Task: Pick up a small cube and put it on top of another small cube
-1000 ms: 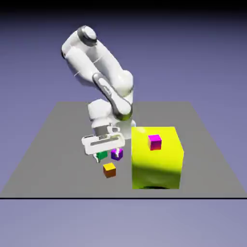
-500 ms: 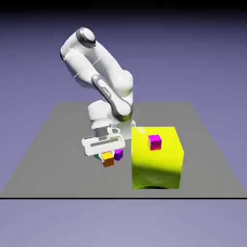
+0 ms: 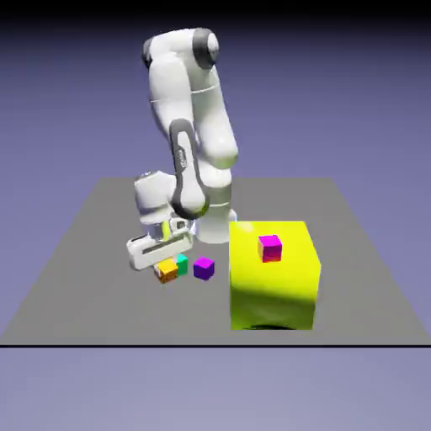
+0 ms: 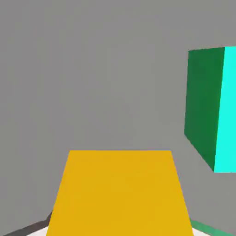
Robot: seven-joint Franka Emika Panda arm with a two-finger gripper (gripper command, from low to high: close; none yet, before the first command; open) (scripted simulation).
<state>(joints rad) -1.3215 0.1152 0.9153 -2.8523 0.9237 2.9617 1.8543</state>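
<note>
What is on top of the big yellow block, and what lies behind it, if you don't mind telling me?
A small magenta cube sits on the yellow block. Behind it, the block hides part of the table; nothing there can be made out.

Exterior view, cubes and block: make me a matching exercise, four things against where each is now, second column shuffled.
1. orange cube
2. magenta cube
3. purple cube
4. big yellow block

A. on top of the big block
B. under the magenta cube
C. held in the gripper
D. on the table, between the teal cube and the big block as the picture shows it

Pairs: 1-C, 2-A, 3-D, 4-B
</note>
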